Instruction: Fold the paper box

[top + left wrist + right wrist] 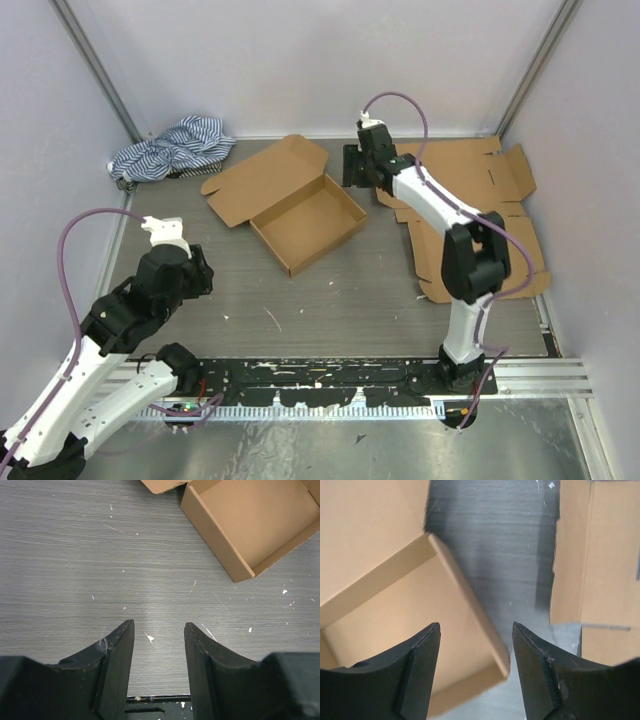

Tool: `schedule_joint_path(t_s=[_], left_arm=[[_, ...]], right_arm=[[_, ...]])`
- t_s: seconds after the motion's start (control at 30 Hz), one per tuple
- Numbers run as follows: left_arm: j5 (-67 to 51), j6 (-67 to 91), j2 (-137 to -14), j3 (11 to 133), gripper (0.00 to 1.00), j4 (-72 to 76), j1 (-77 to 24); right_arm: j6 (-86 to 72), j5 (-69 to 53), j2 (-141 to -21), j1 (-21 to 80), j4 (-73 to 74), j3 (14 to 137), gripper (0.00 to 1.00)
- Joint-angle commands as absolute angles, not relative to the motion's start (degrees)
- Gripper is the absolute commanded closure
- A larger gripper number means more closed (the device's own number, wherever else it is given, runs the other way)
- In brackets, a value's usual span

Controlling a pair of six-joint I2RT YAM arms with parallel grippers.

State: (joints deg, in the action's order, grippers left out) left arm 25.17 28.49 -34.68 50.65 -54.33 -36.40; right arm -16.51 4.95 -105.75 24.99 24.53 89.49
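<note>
Briefly, items as found:

1. Paper box [308, 222]: brown cardboard. The tray was formed with four walls upright, and the lid flap lay open and flat toward the far left. It sat near the middle of the desk [330, 300], somewhat to the far side.
2. Left claw [159, 625]: open, fingers apart, nothing between them. It hung over bare desk to the near left of the box and apart from it. The box's near corner showed ahead in the left wrist view.
3. Right claw [476, 625]: open, nothing held. It was poised over the box's far right wall, which ran beneath the gap between the fingers. Contact could not be told.
4. Flat cardboard blanks [500, 190]: several, overlapped, unfolded, at the right side of the desk beside and partly under the right arm.
5. Striped cloth [170, 148]: blue and white, crumpled in the far left corner.
6. White specks [150, 638]: scattered over the grey desk surface.
</note>
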Motion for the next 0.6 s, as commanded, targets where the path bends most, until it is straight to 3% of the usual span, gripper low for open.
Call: schedule_joint_path(t_s=[0.0, 0.33, 0.57], left_arm=[[27.57, 29.42, -33.6, 49.83, 0.48, -55.21, -36.24], [27.6, 29.44, -33.79, 49.79, 0.48, -55.17, -36.2], [27.26, 29.4, -33.77, 49.83, 0.47, -55.13, -36.27]], right_arm=[[-8.45, 4.66, -115.9, 26.54, 25.21, 98.13, 0.36], [-10.46, 3.71, -122.06, 26.5, 26.36, 100.04, 0.42], [-12.85, 3.32, -120.74, 28.13, 26.96, 94.55, 0.72]])
